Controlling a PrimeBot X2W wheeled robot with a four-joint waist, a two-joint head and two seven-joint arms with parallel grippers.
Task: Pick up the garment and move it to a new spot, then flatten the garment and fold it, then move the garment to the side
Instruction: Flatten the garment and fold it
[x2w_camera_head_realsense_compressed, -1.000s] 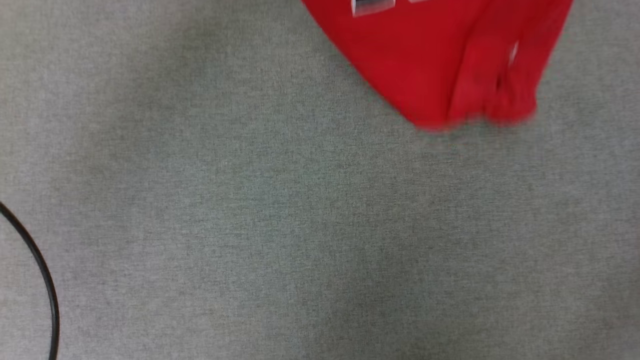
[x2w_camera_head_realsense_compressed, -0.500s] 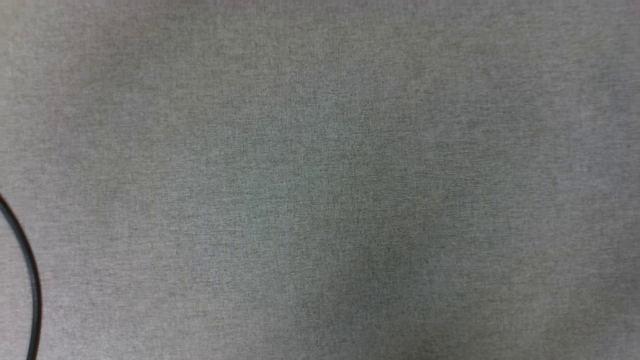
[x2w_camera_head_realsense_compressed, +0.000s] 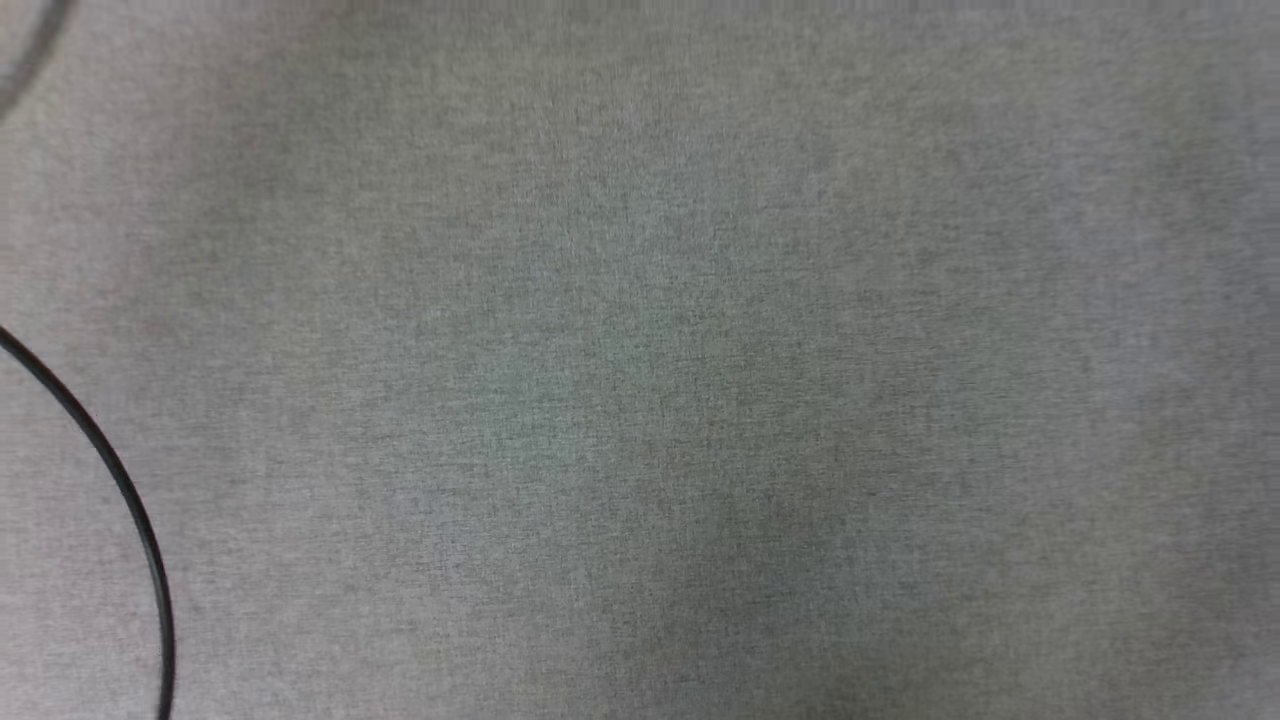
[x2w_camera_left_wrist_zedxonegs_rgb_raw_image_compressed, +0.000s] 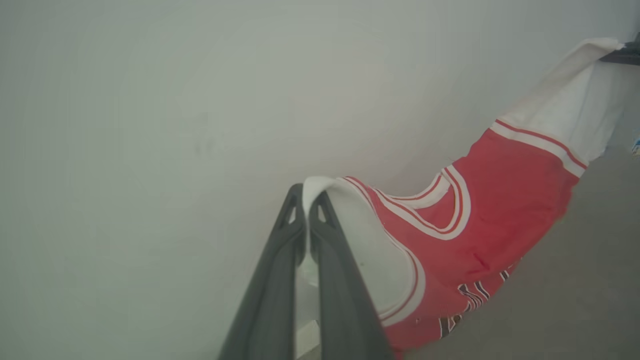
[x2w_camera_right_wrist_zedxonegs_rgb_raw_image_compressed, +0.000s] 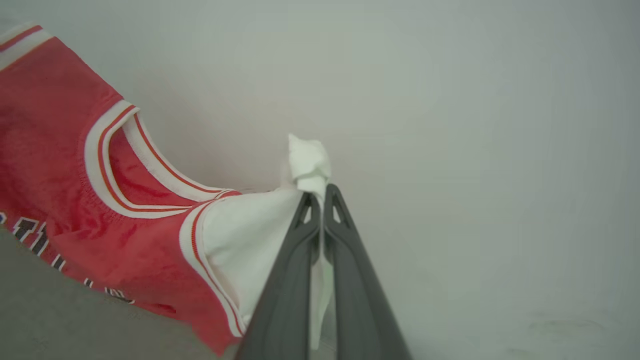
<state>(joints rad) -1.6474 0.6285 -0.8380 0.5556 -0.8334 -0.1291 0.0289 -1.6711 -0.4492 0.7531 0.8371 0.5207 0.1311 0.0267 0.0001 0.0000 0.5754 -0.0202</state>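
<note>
- Up between the two arms, above the grey table (x2w_camera_left_wrist_zedxonegs_rgb_raw_image_compressed: 590, 310), the garment (x2w_camera_left_wrist_zedxonegs_rgb_raw_image_compressed: 480, 220) hangs like a hammock. Its collar and red body sag in the middle.
- The left tool (x2w_camera_left_wrist_zedxonegs_rgb_raw_image_compressed: 306, 192) is pinched narrow on one white sleeve, and the right tool (x2w_camera_right_wrist_zedxonegs_rgb_raw_image_compressed: 320, 192) is pinched narrow on the other. Only a small tuft of sleeve edge pokes past each pair of tips.
- To my eye the main risk is a slip. The bite is thin and right at the sleeve edge, and the whole shirt's weight pulls on it. A quick swing or a hard stretch apart could tug one sleeve free, leaving the shirt dangling from one side.
- A second risk is the slack middle. If the arms come down with it sagging like this, the body may land first and bunch or fold under, which would make flattening harder.
- I cannot tell whether the lower hem already brushes the table. If it does, dragging it would wrinkle it.
- A black cable (x2w_camera_head_realsense_compressed: 120, 480) curves above the table's left part in the head view. It hangs in the air, not on the table.
- Count:
  - one garment
  - two white sleeves, both gripped
  - one striped collar
  - two tools, both holding
  - one table
  - one clear cable, plus a faint blurred curve at the head view's top left corner that I cannot name
</note>
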